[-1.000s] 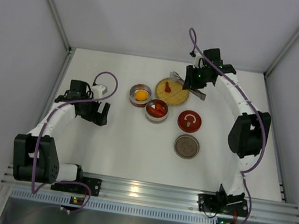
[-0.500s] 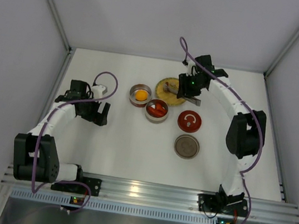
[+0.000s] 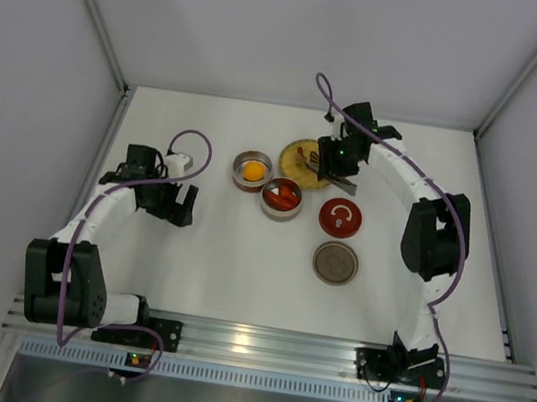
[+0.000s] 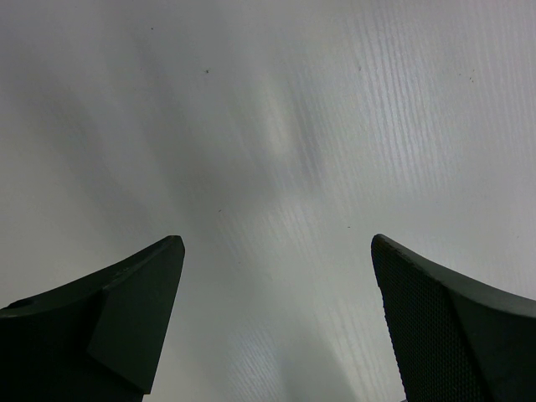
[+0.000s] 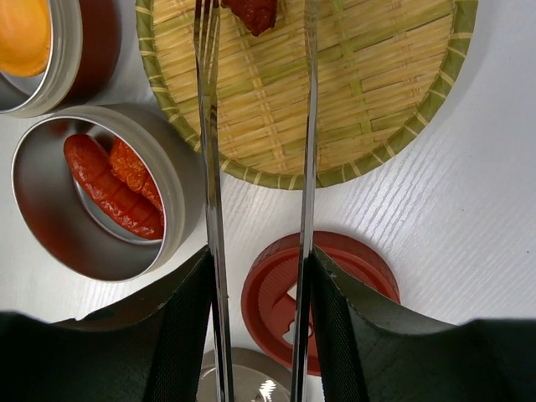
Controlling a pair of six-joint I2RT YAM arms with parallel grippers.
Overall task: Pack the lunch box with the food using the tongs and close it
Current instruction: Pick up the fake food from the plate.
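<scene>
My right gripper (image 5: pixel 260 261) is part open around the tongs (image 5: pixel 209 167). Their two silver arms run between my fingers, spread apart, out over the woven plate (image 5: pixel 377 75). A glossy red food piece (image 5: pixel 251 12) lies on the plate between the tong tips, cut by the frame's top edge. Two more red pieces (image 5: pixel 109 180) lie in an open steel tin (image 3: pixel 281 198). The orange ball (image 3: pixel 252 169) sits in a second tin (image 5: pixel 63 59). From above, the right gripper (image 3: pixel 333 158) hangs over the plate's right side. Far from the food, the left gripper (image 4: pixel 276 243) stands open above bare table.
A red lid (image 3: pixel 340 217) lies upside down on the table below the tongs, also seen under my right fingers as the red lid (image 5: pixel 360 268). A grey-brown lid (image 3: pixel 335 263) lies nearer the arms. White walls enclose the table.
The right arm has come down and now covers the plate with the tongs. The tong arms have spread wider. The left arm has not moved.
</scene>
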